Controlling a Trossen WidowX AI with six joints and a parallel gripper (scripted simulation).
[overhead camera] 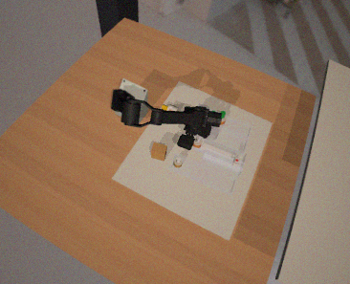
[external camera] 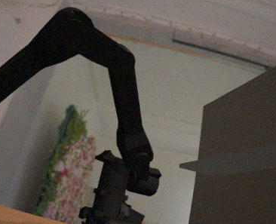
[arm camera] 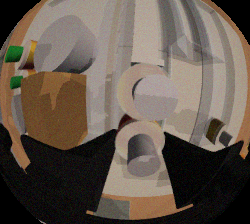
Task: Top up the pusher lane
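Gripper (overhead camera: 186,142) (arm camera: 139,135) pinches 1 jar (arm camera: 144,147), likely lined up behind jar 2 (arm camera: 152,95) for pushing it back.

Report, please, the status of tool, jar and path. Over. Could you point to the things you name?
Tool (overhead camera: 201,126) (external camera: 109,199) (arm camera: 139,135) shut on grey-topped jar (arm camera: 144,166). Second jar (arm camera: 156,98) ahead, close. Brown block (overhead camera: 158,151) (arm camera: 55,111) left in wrist view, seems outside path. Over.
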